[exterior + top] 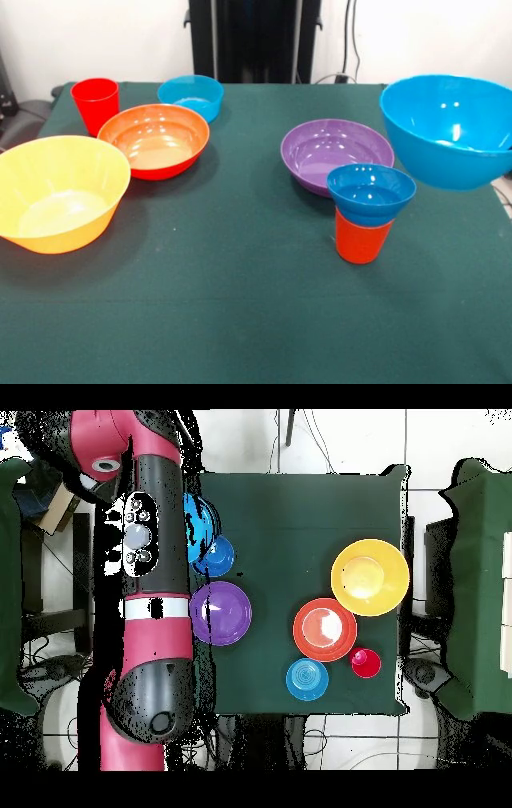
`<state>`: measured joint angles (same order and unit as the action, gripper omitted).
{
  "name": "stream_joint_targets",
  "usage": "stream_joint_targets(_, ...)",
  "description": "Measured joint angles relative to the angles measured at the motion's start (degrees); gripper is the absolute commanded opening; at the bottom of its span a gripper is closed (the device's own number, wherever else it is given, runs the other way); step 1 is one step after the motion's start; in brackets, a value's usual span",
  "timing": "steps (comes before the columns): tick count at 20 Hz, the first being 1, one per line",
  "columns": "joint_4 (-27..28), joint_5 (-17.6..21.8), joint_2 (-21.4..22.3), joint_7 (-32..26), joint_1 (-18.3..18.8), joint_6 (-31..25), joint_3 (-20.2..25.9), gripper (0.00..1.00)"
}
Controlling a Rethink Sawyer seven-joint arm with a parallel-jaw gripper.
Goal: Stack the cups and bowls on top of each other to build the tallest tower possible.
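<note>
A dark green table (240,304) carried the bowls and cups: a yellow-orange bowl (58,192) at the left edge, an orange-red bowl (155,140), red cup (95,102) and teal bowl (191,96) toward the far left corner, a purple bowl (324,152) and an orange cup (362,238) right of centre.

Open lane down the table's middle, bowls crowding both sides

In the front view, bare green cloth on the table (240,320) runs from the far edge to the near edge between 2 clusters. Left side: yellow bowl (60,192), orange-red bowl (156,140), red cup (95,104) and teal bowl (192,96) stand close together. Right side: purple bowl (336,152), a small blue bowl (370,194) atop an orange cup (362,238), and a large blue bowl (448,128) at the right edge. Overhead, the arm (150,584) overhangs that edge.
</note>
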<state>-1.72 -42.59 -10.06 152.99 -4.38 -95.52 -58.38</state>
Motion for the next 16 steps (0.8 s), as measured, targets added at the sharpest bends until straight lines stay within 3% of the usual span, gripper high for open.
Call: stream_joint_targets(16,-4.41,0.08,-0.02,0.00,-1.16,0.01,-2.73,0.00)
